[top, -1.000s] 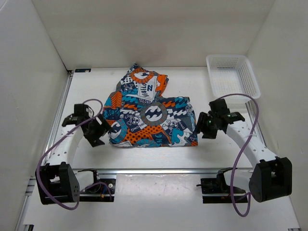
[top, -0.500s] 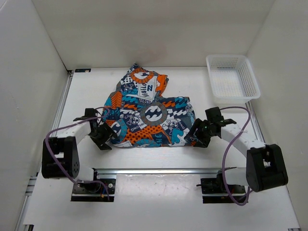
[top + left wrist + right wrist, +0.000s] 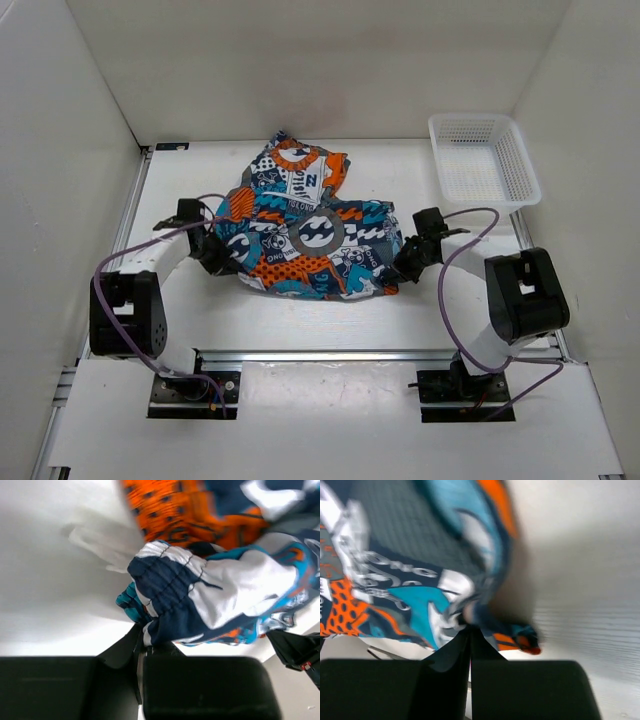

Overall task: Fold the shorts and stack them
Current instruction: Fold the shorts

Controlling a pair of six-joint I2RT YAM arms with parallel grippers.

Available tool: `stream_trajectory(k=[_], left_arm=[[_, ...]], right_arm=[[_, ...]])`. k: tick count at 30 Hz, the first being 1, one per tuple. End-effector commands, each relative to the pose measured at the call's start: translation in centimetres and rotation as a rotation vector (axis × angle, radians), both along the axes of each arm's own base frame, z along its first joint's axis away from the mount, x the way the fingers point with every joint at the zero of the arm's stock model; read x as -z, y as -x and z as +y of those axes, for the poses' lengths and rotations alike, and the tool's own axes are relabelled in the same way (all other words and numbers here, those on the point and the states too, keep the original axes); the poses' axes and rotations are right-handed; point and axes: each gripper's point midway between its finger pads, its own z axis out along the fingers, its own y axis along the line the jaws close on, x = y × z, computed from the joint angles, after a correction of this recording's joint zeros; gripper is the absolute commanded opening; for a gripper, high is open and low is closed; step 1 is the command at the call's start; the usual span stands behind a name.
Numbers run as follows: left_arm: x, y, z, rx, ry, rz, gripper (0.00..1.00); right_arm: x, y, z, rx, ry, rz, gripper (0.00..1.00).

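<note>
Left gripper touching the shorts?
Touching. Left wrist view shows the left gripper with jaws closed on a bunched edge of the shorts.

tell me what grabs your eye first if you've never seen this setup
The loud orange, teal and navy shorts dominate the middle of the white table, their near edge bunched up. The left gripper and right gripper each pinch a near corner of the fabric from either side. A white mesh basket sits in the far right corner.
</note>
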Motion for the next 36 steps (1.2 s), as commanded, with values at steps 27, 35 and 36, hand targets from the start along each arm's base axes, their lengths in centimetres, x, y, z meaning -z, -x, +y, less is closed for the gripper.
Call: stream_trajectory(k=[27, 35, 36], left_arm=[[-5.7, 1.8, -0.8, 0.126, -0.138, -0.096, 0.10], [-5.7, 1.8, -0.8, 0.134, -0.141, -0.098, 0.10], [-5.7, 1.8, -0.8, 0.134, -0.141, -0.098, 0.10]], right_arm=[[-3.1, 7.5, 2.9, -0.030, -0.046, -0.068, 0.63], [-1.5, 4.4, 2.3, 0.068, -0.004, -0.031, 0.61], [-1.5, 4.1, 2.4, 0.069, -0.004, -0.031, 0.61]])
